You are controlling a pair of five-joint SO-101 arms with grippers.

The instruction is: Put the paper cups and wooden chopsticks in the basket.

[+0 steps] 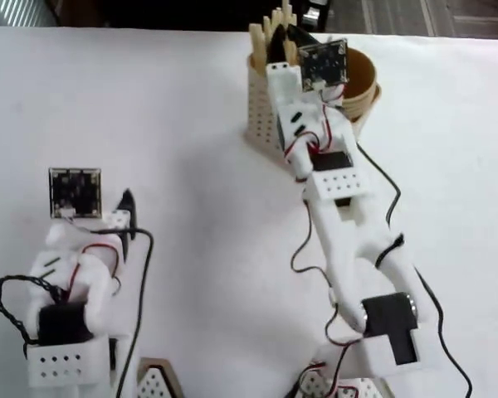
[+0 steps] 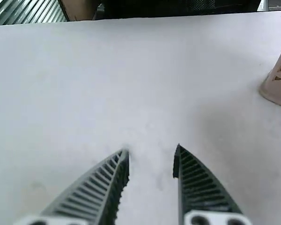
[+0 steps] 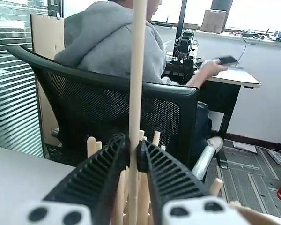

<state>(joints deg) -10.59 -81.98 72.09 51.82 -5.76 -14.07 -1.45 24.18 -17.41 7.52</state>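
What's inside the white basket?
Wooden chopsticks stand upright in the basket, and the right gripper pinches one chopstick. The right arm covers the rest, so whether the paper cups sit inside is hidden.

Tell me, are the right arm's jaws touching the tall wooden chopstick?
Touching. In the right wrist view, the right gripper has its jaws pressed against both sides of the upright chopstick, with no gap.
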